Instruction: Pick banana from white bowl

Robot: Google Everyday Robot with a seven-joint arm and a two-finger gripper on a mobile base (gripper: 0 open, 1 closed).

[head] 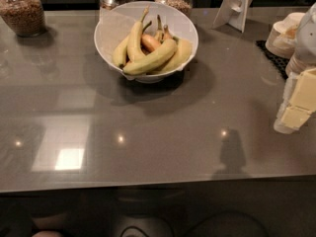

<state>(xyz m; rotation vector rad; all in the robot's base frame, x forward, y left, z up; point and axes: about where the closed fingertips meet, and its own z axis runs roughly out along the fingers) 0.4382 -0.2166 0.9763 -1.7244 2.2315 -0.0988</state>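
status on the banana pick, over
End effector at far right, apart from wide white round bowl. Long greenish-yellow curved banana lies across pile inside. No obstacle between.

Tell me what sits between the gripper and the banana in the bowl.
In the camera view, only bare grey tabletop and the wall of the white bowl separate the gripper, at the right edge, from the banana.

Glossy grey tabletop [148,147], smooth white bowl [106,27], smooth-skinned banana [150,59] — pale plastic-looking jaws at right edge
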